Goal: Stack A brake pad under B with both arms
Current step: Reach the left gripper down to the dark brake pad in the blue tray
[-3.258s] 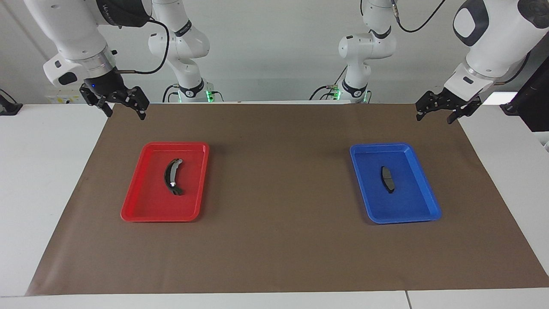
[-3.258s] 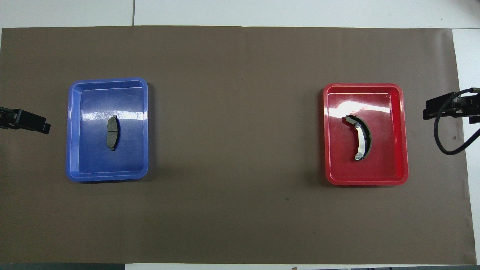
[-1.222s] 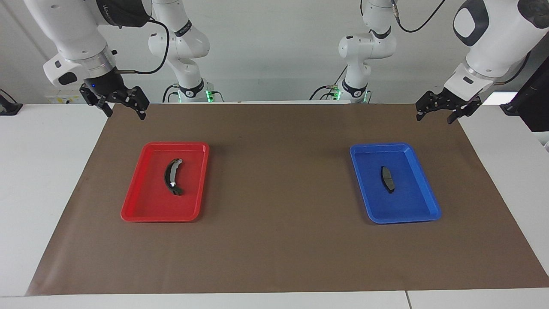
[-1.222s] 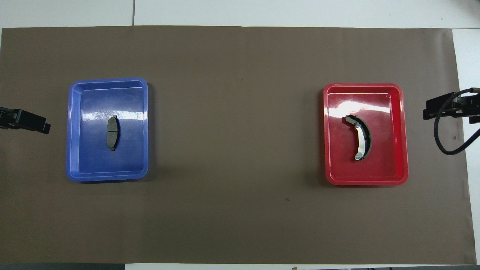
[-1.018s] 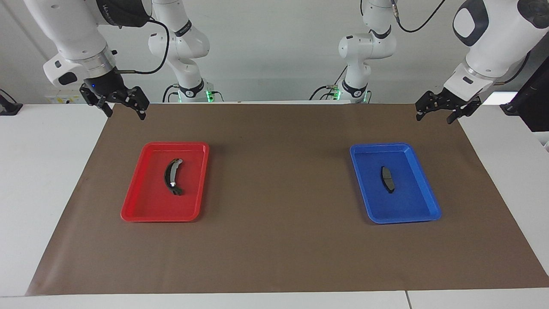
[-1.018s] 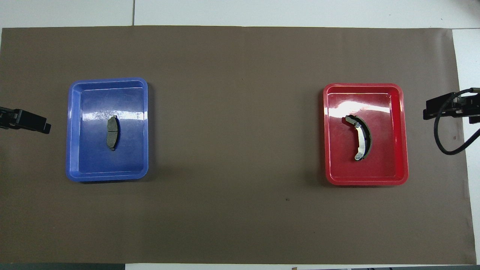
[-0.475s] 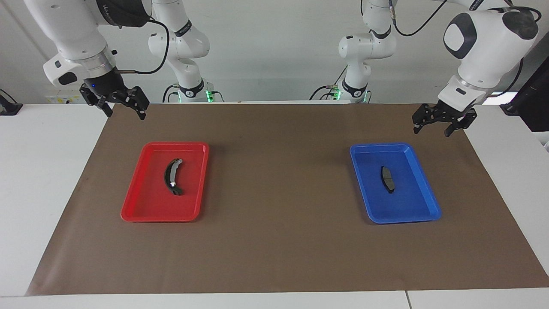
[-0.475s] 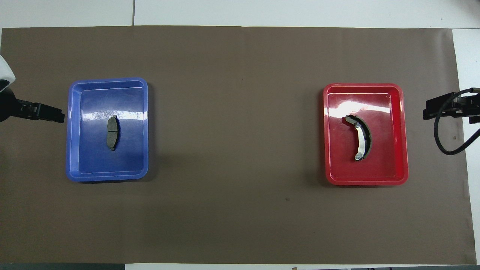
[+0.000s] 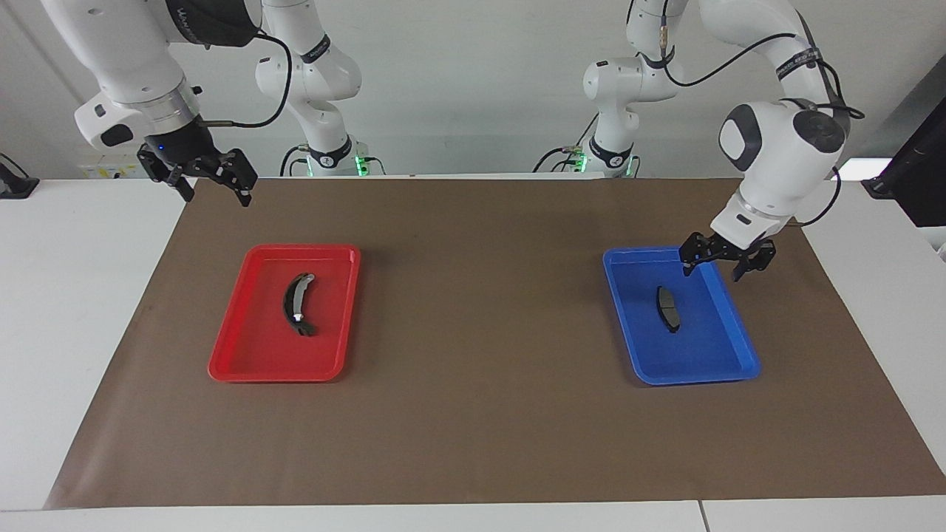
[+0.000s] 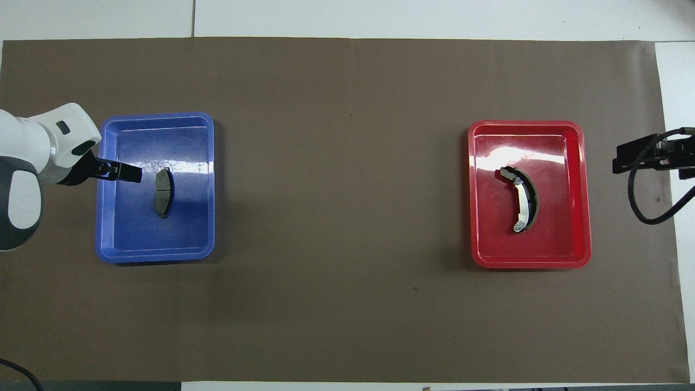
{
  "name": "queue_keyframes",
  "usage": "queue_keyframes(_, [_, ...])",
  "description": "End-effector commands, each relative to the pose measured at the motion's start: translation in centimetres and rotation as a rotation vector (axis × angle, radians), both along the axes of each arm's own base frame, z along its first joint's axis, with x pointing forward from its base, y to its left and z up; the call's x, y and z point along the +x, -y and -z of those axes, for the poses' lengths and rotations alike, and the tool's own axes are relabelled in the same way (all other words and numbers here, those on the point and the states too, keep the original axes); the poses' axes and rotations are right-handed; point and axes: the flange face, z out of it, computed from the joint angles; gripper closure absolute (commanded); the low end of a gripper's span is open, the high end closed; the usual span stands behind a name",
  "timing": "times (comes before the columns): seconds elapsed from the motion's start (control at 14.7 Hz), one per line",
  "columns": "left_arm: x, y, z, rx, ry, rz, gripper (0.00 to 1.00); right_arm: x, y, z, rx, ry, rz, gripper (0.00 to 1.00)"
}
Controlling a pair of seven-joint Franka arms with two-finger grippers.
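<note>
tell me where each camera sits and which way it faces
Facing view: high across the table, looking at the robots; both white arms show, cut off at the top, left gripper open over the blue tray, right gripper open, waiting over the mat's edge.
Overhead view: high above the robots' end, looking steeply down; only the left wrist and gripper and the right gripper show.
Shared: both trays, the pad in blue, the crescent in the red tray, half a turn apart.

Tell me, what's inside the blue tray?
Only the short dark grey brake pad lies inside the blue tray. The open left gripper hangs over its rim, covering nothing.
</note>
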Motion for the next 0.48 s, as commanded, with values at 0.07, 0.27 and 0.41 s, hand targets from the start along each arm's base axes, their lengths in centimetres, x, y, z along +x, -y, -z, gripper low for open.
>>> queue_keyframes(0.07, [-0.5, 0.8, 5.4, 0.011, 0.008, 0.025, 0.00, -0.5, 0.2, 0.2, 0.004, -0.005, -0.011, 0.00])
queue_keyframes(0.27, [-0.7, 0.7, 9.1, 0.008, 0.041, 0.016, 0.00, -0.4, 0.1, 0.7, 0.005, 0.001, -0.022, 0.00])
queue_keyframes(0.41, [-0.9, 0.7, 11.1, 0.007, 0.037, -0.013, 0.03, -0.6, -0.3, 2.2, 0.005, 0.047, -0.035, 0.00])
